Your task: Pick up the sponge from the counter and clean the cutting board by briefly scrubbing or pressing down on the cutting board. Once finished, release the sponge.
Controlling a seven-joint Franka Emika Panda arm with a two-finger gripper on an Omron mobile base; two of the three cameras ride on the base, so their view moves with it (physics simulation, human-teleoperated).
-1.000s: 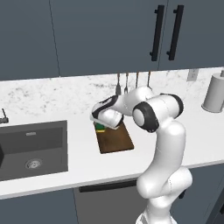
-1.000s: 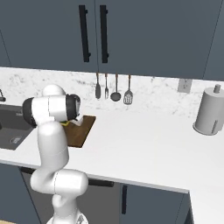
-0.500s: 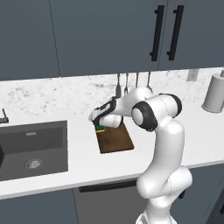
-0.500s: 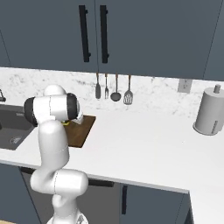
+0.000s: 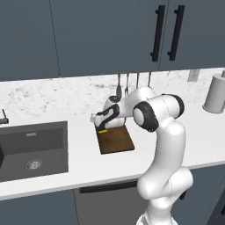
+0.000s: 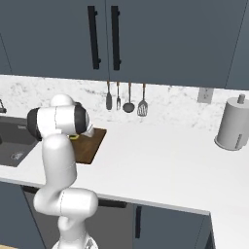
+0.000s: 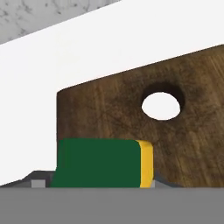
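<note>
One green-yellow block sponge (image 7: pixel 103 162) held between fingers, over grainy brown cutting board (image 7: pixel 183 131).

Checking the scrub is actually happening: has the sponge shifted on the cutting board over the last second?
Cannot tell. In the left base view the sponge sits at the far end of the cutting board, as before; any shift is too slight to judge.
</note>
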